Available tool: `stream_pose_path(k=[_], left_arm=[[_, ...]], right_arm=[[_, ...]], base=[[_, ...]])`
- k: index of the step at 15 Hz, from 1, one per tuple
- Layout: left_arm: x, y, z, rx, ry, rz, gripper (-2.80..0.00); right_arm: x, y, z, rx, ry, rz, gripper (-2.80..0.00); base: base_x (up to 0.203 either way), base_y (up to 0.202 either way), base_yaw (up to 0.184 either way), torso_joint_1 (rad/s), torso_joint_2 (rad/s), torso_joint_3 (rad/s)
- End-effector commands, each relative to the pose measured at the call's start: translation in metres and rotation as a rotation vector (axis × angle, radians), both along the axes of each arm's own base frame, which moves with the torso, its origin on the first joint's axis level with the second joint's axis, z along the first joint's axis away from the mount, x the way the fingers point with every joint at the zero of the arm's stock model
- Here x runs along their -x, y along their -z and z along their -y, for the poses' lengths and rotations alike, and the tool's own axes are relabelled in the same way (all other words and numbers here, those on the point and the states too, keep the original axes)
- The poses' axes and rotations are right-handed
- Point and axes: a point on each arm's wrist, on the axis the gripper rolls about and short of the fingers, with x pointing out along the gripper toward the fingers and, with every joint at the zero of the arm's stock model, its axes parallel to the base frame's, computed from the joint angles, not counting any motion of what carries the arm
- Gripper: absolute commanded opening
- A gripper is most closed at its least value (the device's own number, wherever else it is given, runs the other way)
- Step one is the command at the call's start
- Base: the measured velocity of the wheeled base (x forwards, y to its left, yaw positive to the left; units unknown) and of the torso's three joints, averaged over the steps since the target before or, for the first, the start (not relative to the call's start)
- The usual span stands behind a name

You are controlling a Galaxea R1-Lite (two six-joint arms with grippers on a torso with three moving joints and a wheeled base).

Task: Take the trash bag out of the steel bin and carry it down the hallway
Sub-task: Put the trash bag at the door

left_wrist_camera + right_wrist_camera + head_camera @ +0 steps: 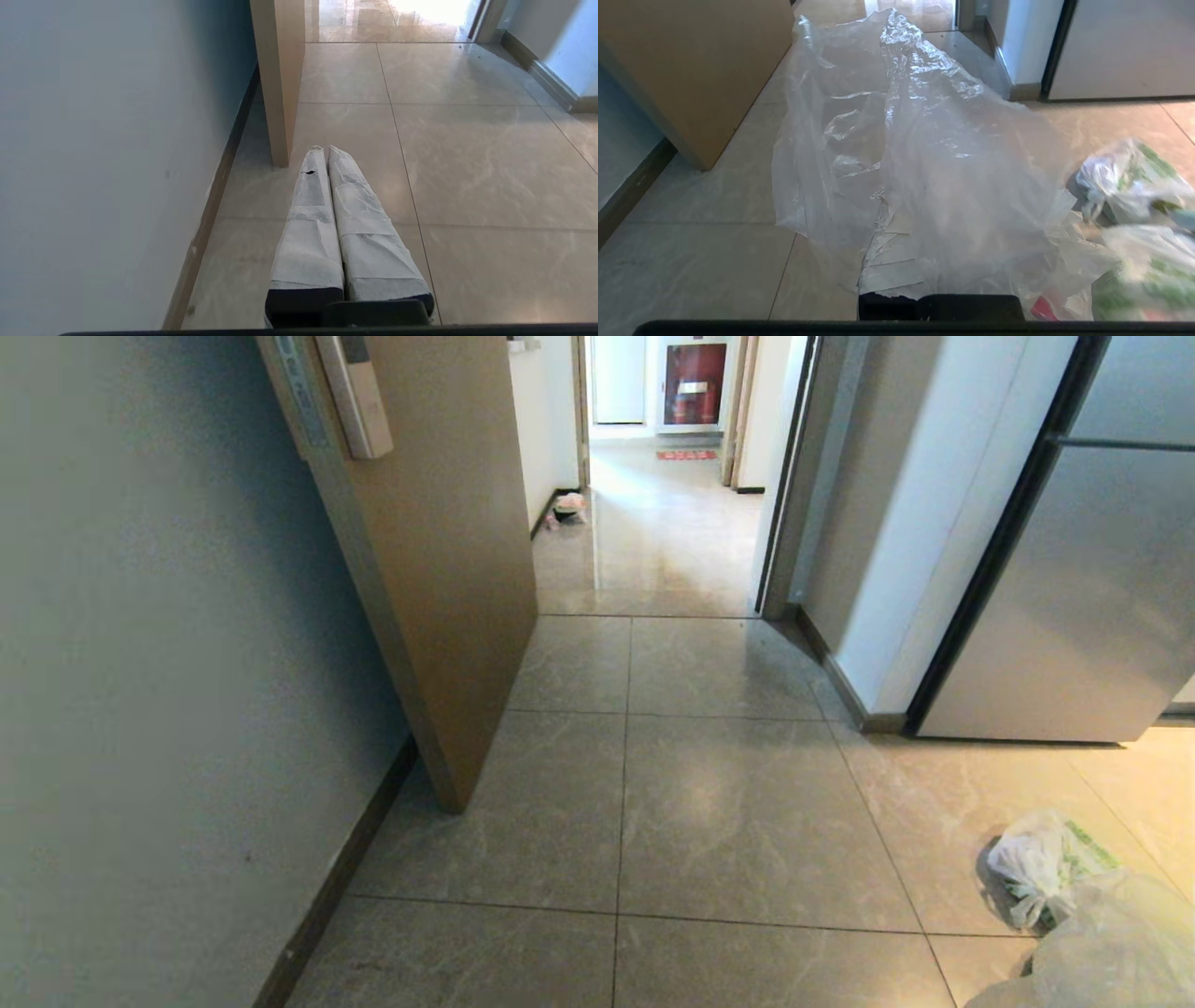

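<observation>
The trash bag (924, 140), thin clear crinkly plastic, drapes over my right gripper and hides its fingertips. One white-taped finger (885, 273) shows through it, and a red scrap (1041, 310) sits low inside the bag. In the head view the bag (1111, 952) bulges at the bottom right corner, just above the floor. My left gripper (325, 148) is shut and empty, held low near the left wall. The hallway (728, 803) of grey marbled tiles runs ahead through a doorway. The steel bin is out of view.
An open tan door (439, 569) juts in from the left wall. A steel fridge (1074, 597) and a white wall corner (878, 719) stand on the right. White-and-green printed bags (1041, 868) lie on the floor at right. A pinkish bag (568, 507) sits far down the passage.
</observation>
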Motion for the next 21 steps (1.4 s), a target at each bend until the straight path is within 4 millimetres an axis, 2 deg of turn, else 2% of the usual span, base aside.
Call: stream_pose_path(k=[1, 12, 21], left_arm=[[0.0, 0.0, 0.0, 0.0, -0.001, 0.0, -2.8], [0.0, 0.0, 0.0, 0.0, -0.001, 0.0, -2.8], [0.0, 0.0, 0.0, -0.001, -0.001, 0.0, -2.8]], right_arm=[[-0.0001, 0.0004, 0.0, -0.001, 0.0, -0.001, -2.8], [-0.0001, 0.0003, 0.0, -0.001, -0.001, 0.0, -2.8], [-0.0001, 0.0004, 0.0, -0.001, -0.001, -0.001, -2.8]], base=[[0.188, 0.0, 0.0, 0.001, 0.0, 0.001], [0.19, 0.0, 0.0, 0.001, 0.0, 0.003], [0.008, 0.0, 0.0, 0.0, 0.0, 0.0]])
